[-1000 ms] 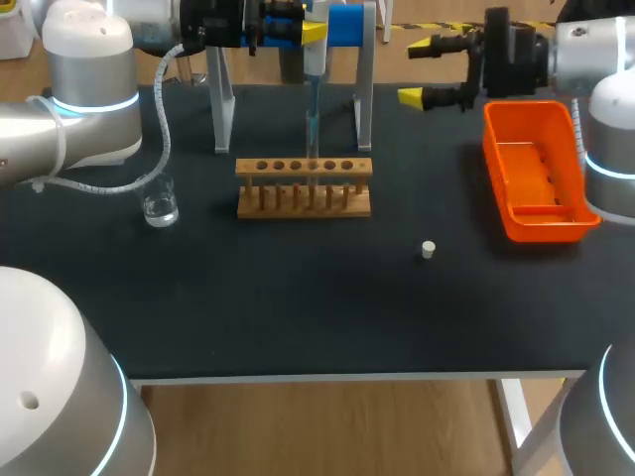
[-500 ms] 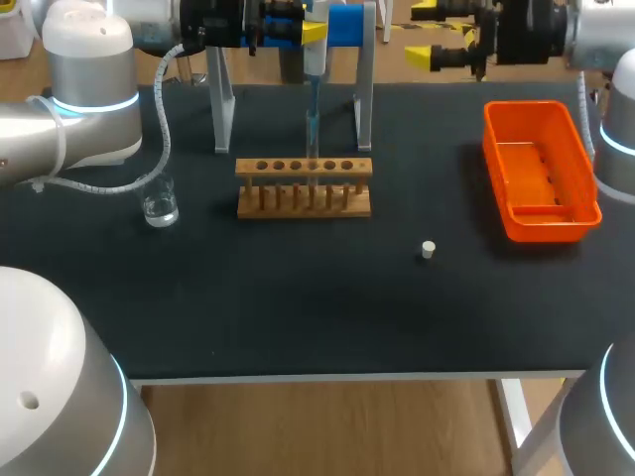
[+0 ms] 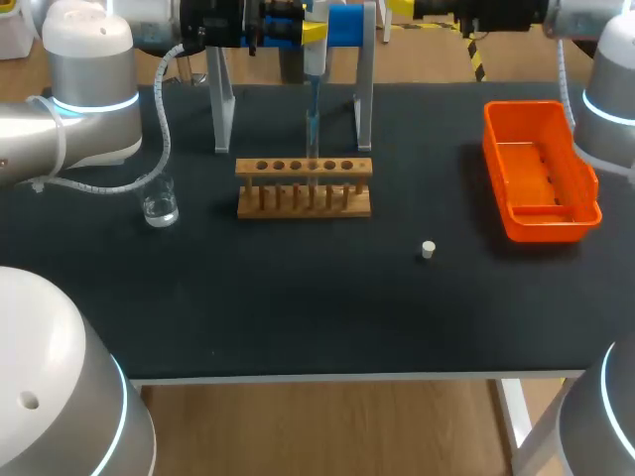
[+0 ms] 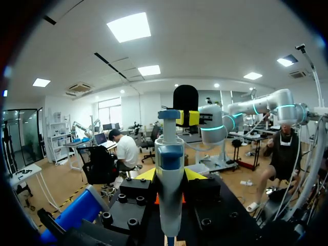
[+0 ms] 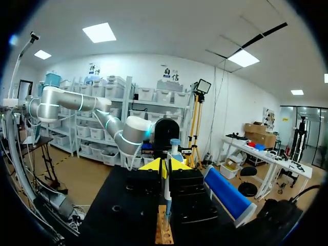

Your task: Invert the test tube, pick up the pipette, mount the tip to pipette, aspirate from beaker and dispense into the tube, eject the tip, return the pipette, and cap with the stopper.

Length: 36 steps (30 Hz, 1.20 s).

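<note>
Left gripper (image 4: 170,175): closed on one white-and-blue pipette (image 4: 169,154), with one yellow fingertip against each side of its body. It holds the pipette at the far middle of the black bench (image 3: 298,307).

Pipette orientation: the long axis is upright and the plunger end is up. The translucent bluish tip (image 3: 312,124) points straight down and ends a little above the row of holes in one wooden test-tube rack (image 3: 304,203), near the middle of the row. Whether the tip enters a tube cannot be told.

Right gripper (image 5: 164,165): at the far right, above the bench edge and aimed left towards the pipette. Its yellow fingertips are drawn close together with nothing between them.

Surroundings:
- One grey metal stand (image 3: 364,99) with a blue cylinder (image 3: 345,25) rises just behind the rack. Its two uprights flank the pipette.
- One small clear glass beaker (image 3: 159,206) stands left of the rack, apart from it and under the loop of the left arm's grey cable (image 3: 129,183).
- One white stopper (image 3: 428,249) lies alone, near and to the right of the rack.
- One orange plastic tray (image 3: 541,230) sits at the right edge, well apart from the rack.
</note>
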Available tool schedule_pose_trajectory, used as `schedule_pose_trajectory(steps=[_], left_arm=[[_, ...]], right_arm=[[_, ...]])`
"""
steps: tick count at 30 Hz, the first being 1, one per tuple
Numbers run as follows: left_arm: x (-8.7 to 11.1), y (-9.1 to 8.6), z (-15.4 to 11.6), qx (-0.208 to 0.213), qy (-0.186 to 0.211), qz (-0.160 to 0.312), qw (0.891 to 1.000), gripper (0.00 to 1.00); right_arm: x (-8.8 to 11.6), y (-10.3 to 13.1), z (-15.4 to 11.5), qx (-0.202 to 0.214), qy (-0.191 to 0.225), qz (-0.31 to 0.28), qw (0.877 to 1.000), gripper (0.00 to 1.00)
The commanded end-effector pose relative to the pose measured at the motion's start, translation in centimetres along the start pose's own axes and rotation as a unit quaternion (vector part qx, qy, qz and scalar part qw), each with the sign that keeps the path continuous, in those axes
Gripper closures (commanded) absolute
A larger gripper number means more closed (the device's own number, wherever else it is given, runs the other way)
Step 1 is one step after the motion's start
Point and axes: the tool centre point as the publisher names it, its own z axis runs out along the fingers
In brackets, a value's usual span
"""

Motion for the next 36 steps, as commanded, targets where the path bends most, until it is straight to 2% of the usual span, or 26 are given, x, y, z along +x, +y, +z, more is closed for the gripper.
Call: schedule_pose_trajectory(steps=[1,16,36], left_arm=[[-0.1,0.0,0.0,0.000,0.001,0.000,1.000,1.00],[-0.1,0.0,0.0,0.000,0.001,0.000,1.000,1.00],[-0.1,0.0,0.0,0.000,0.001,0.000,1.000,1.00]], right_arm=[[-1.1,0.7,1.2,0.004,0.008,0.003,1.000,1.00],[-1.7,3.3,5.0,-0.015,0.037,0.018,0.999,1.00],[-1.1,3.7,8.2,-0.027,0.064,0.029,0.997,1.00]])
